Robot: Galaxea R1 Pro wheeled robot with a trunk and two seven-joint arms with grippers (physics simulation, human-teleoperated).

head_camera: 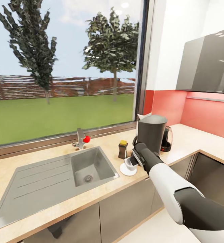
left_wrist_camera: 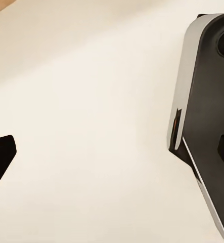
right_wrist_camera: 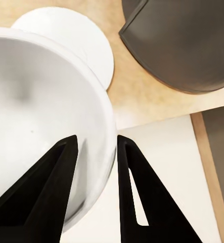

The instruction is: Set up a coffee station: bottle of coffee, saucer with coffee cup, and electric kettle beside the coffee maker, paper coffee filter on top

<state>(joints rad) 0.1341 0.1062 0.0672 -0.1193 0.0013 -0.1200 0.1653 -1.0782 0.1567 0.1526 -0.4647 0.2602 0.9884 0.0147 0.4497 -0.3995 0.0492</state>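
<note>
The dark grey coffee maker (head_camera: 151,133) stands on the beige countertop (head_camera: 101,143) by the window, its base showing in the right wrist view (right_wrist_camera: 185,43). Something white pokes up behind its top (head_camera: 140,116). The coffee bottle (head_camera: 123,149) with a yellow lid stands beside it, and the dark kettle (head_camera: 166,138) is on its other side. My right gripper (head_camera: 133,161) (right_wrist_camera: 96,144) is shut on the white coffee cup (head_camera: 128,164) (right_wrist_camera: 36,116), one finger inside the rim and one outside. The cup is over the white saucer (head_camera: 127,171) (right_wrist_camera: 86,35); I cannot tell if they touch. My left gripper (left_wrist_camera: 114,152) hangs open over pale floor.
A grey sink (head_camera: 90,167) with a drainboard and a tap with a red knob (head_camera: 86,138) lies along the counter. Grey wall cabinets (head_camera: 206,64) hang over the corner. The counter turns a corner beyond the kettle. Part of the robot's body (left_wrist_camera: 205,116) shows in the left wrist view.
</note>
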